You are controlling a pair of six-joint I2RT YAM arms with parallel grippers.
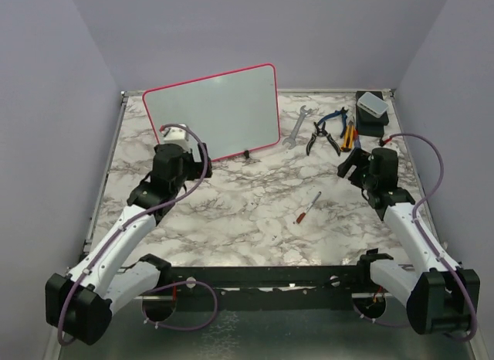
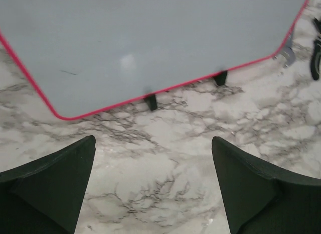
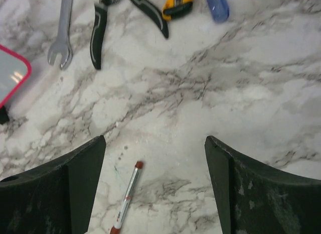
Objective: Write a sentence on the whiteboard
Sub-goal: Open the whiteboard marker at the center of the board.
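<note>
Setting: robotics lab test cell, not a home or shop.

Evidence:
- Marble-patterned table (image 1: pixel 255 213) is boxed in by plain lilac-grey walls (image 1: pixel 54 97) along its left, far and right edges.
- The left arm (image 1: pixel 116 244) and right arm (image 1: pixel 409 229), both white and black, are bolted to a black rail (image 1: pixel 262 276) along the near edge. Their purple cables (image 1: pixel 417 134) run exposed.
- Hand tools lie at the far right corner: an open-end wrench (image 1: pixel 296 127) and pliers (image 1: pixel 322 129).

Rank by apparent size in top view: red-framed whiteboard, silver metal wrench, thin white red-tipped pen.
1. red-framed glossy whiteboard
2. silver metal wrench
3. thin white red-tipped pen, near the wrench in length, but thinner
</note>
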